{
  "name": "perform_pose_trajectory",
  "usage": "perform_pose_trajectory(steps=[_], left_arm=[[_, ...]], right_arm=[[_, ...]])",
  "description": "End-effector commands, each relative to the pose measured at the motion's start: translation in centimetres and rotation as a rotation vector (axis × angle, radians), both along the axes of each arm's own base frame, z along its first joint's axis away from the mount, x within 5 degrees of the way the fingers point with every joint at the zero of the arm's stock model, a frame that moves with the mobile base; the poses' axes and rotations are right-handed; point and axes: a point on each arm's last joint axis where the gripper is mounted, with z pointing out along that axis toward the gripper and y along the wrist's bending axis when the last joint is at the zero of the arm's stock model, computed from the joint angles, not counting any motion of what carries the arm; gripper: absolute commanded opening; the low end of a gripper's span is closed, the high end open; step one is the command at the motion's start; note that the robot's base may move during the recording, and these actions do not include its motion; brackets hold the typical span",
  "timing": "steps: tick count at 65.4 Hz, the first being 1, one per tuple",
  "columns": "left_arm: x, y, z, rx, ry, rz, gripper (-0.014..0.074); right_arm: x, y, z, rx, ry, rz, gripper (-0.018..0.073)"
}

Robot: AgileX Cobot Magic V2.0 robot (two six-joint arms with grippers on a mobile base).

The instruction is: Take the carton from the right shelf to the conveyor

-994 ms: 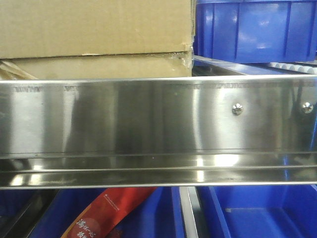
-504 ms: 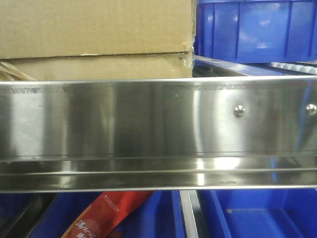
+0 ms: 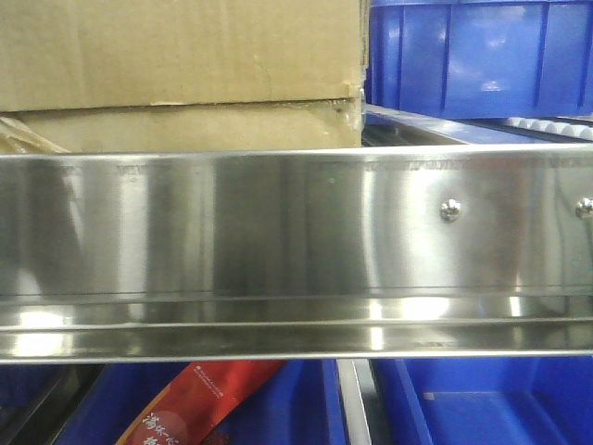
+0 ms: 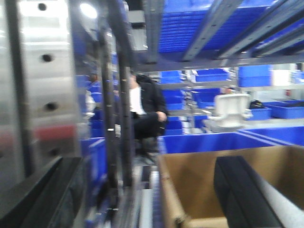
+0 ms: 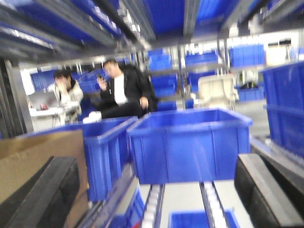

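The brown carton (image 3: 176,65) stands on the shelf at the upper left of the front view, behind a steel rail. In the left wrist view its brown side (image 4: 199,185) fills the lower right. My left gripper (image 4: 147,199) is open; its right finger (image 4: 242,194) lies over the carton's side and its left finger (image 4: 42,194) is by the shelf post, with the carton's left edge between them. My right gripper (image 5: 152,199) is open and empty, with the carton (image 5: 38,156) behind its left finger (image 5: 42,194). Both wrist views are blurred.
A wide steel rail (image 3: 296,241) crosses the front view. A blue bin (image 3: 482,56) stands right of the carton and also shows in the right wrist view (image 5: 190,147) on roller tracks. Blue bins and a red packet (image 3: 204,399) lie below. A steel post (image 4: 47,80) stands left. People sit behind.
In the front view the rail, its screws and the carton have shifted slightly right and down. No gripper shows in that view.
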Motion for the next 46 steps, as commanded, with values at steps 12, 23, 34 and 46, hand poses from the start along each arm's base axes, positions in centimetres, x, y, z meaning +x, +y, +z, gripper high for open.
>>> perform_pose_trajectory(steps=[12, 23, 34, 46], left_arm=[[3.2, -1.4, 3.0, -0.002, 0.203, -0.169, 0.0465], [6.3, -2.8, 4.9, 0.038, 0.38, -0.202, 0.0465], [9.8, -3.5, 6.7, 0.01, 0.593, -0.136, 0.0465], [13.5, -4.0, 8.3, -0.005, 0.72, -0.062, 0.0465]], right_arm=[[2.5, 1.3, 4.3, -0.071, 0.091, 0.134, 0.0571], [4.9, 3.7, 7.8, -0.097, 0.118, 0.301, 0.0571], [8.4, 7.8, 10.3, -0.153, 0.223, 0.483, 0.057], [13.3, 13.1, 11.3, -0.254, 0.363, 0.585, 0.057]])
